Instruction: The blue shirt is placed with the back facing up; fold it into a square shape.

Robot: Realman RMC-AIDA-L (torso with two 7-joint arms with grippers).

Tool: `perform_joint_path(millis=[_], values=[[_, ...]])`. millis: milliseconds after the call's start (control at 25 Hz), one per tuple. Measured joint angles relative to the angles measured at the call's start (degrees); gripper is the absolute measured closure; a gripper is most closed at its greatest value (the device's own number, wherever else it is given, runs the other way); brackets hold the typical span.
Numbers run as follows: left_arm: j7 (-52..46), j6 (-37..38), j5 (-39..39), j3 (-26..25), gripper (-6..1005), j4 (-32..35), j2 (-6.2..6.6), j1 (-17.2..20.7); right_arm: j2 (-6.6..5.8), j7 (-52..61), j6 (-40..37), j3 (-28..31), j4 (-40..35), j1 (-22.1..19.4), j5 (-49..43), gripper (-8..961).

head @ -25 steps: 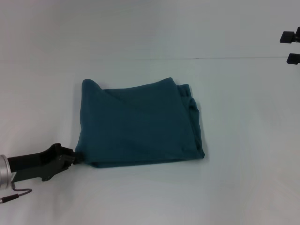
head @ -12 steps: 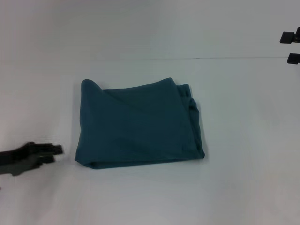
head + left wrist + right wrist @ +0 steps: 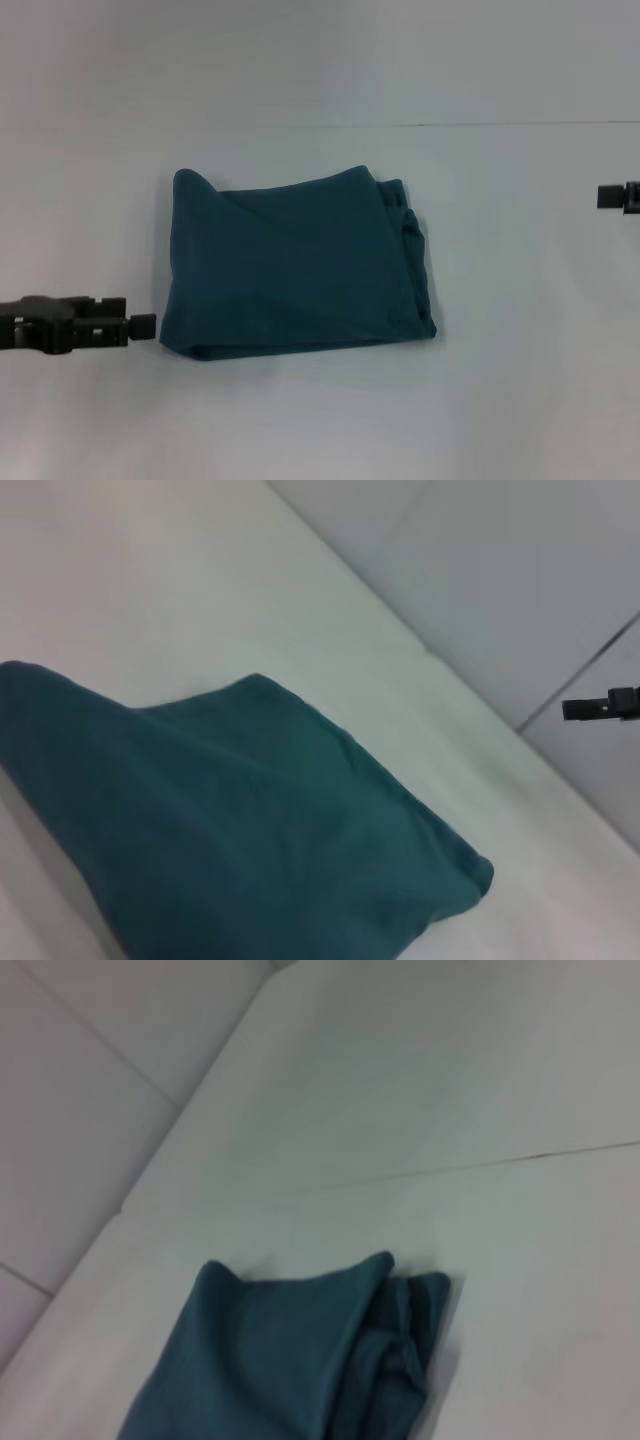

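The blue shirt (image 3: 295, 265) lies folded into a rough square in the middle of the white table, plain side up, with layered edges bunched along its right side. It also covers the lower left of the left wrist view (image 3: 220, 820) and shows in the right wrist view (image 3: 300, 1360). My left gripper (image 3: 135, 320) hovers level just left of the shirt's near-left corner, open and holding nothing, with a small gap to the cloth. My right gripper (image 3: 618, 197) sits at the far right edge, well away from the shirt, and is seen far off in the left wrist view (image 3: 600, 708).
The white table (image 3: 320, 420) runs under everything, with a thin seam line (image 3: 480, 124) across it behind the shirt. A pale wall rises at the back.
My left gripper let go of the shirt's near-left corner, drew back to the left, then came level beside it. My right gripper moved lower at the right edge. The shirt stayed put.
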Motion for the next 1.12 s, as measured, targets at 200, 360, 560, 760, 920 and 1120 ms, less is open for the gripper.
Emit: perform_joint_path(millis=[200,360,560,760,920,1120], values=[[-0.68,0.54,0.35,0.39,165,-0.08,0.68,-3.91,2.39,-6.93,-3.02,-0.12,-0.55,-0.56,1.78,94],[-0.48,0.13,0.34,4.75,53,-0.4,1.61,-7.11,6.86,-14.42,-1.4,-0.72,-2.79,-0.06,1.77,94],[0.53,-2.06,0.33,10.27,47,-0.13,2.05,-9.94,11.68,-21.15,3.84,-2.46,-4.62,1.43,1.57,94],[1.6,-4.93,0.35,13.15,50,-0.25,2.0,-10.43,14.24,-24.33,8.27,-5.14,-4.2,2.1,1.88,94],[2.38,-5.52,0.15,13.16,50,-0.36,1.6,-10.37,15.23,-25.6,8.6,-7.68,-4.09,2.99,2.04,94],[4.91,-5.65,0.06,13.37,50,-0.21,0.62,-10.26,15.35,-25.77,10.93,-10.97,-4.09,3.44,2.04,94]])
